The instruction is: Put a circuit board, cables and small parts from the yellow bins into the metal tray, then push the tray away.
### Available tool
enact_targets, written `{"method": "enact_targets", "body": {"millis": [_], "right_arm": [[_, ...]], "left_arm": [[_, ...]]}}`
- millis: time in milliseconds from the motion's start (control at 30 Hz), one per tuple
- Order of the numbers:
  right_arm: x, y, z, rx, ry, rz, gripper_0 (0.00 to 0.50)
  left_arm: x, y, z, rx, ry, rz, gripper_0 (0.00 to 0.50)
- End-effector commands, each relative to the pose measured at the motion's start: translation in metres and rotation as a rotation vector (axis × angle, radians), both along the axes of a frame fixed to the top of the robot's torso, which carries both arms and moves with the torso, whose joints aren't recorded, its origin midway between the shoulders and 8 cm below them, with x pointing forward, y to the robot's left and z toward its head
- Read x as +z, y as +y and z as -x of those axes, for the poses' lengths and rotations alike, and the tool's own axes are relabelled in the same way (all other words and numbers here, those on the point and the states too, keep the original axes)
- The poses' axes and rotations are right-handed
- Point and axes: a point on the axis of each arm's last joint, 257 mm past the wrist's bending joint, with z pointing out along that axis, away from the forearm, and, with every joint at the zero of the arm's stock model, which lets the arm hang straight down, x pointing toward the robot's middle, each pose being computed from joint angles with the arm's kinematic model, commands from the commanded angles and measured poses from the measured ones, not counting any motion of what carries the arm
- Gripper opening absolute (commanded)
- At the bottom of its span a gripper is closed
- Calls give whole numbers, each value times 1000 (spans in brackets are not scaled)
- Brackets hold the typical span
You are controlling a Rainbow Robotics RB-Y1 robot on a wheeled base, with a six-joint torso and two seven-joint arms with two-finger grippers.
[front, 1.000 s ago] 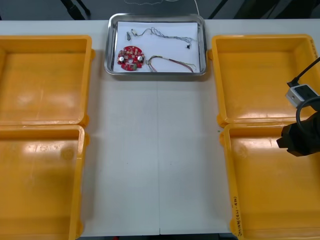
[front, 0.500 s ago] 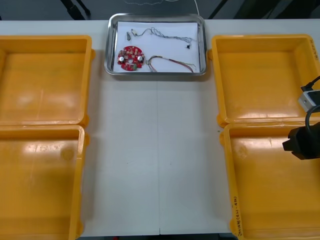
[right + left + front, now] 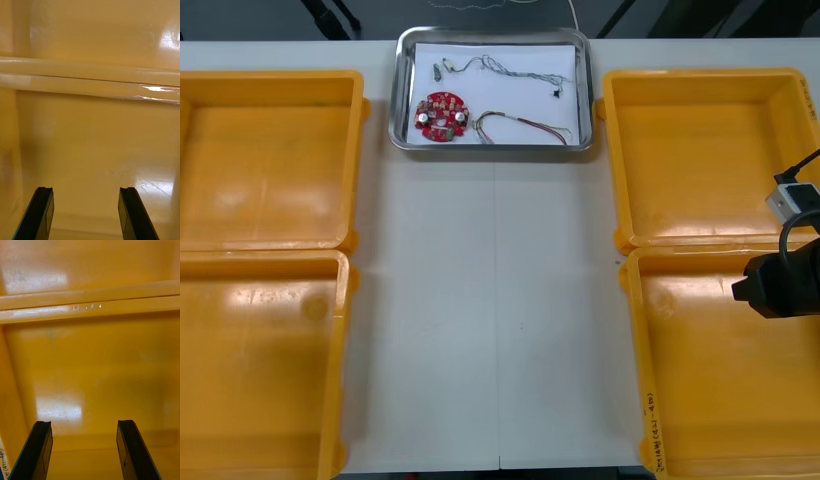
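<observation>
The metal tray (image 3: 394, 112) sits at the far end of the light table (image 3: 490, 320), between the two far yellow bins. It is a shiny rectangle with round corners and a raised rim, and it is white and flat inside. In it lies a round red circuit board (image 3: 441, 116) with little bumps on top, near the tray's left side. Just beside the board, to its right, a red and yellow cable (image 3: 525, 128) bends in a loose loop. Above them a thin wiggly cable (image 3: 502, 67) stretches across; it may be the twisted blue and white one, but it is too thin to be sure. A small metal part (image 3: 438, 71) lies at that cable's left end.

The four bins are smooth, glossy plastic with thick rounded rims.

The right arm (image 3: 778, 285) is dark and blocky and hangs over the near right bin (image 3: 700, 400). The right gripper (image 3: 84, 192) has its flat black fingers (image 3: 42, 210) wide apart with nothing between them, above the bin's shiny floor. Ahead of the fingers, two rounded rims run side by side.

The left gripper (image 3: 83, 426) is also spread wide and holds nothing. It hangs over a glossy bin floor (image 3: 93, 371), with two rims touching farther on.
</observation>
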Motion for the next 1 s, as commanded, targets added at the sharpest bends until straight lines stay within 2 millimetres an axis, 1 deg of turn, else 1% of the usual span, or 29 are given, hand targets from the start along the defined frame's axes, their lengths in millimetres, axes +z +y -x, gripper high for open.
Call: {"method": "enact_targets", "body": {"millis": [33,167,1000], "right_arm": [[8,-6,0,-56,-24,-16,500],[6,-7,3,-58,-12,-11,500],[7,-11,4,-61,-11,2,500]], "left_arm": [[-10,-2,10,70,24,33,500],[-10,-2,10,70,24,33,500],[-10,-2,10,70,24,33,500]]}}
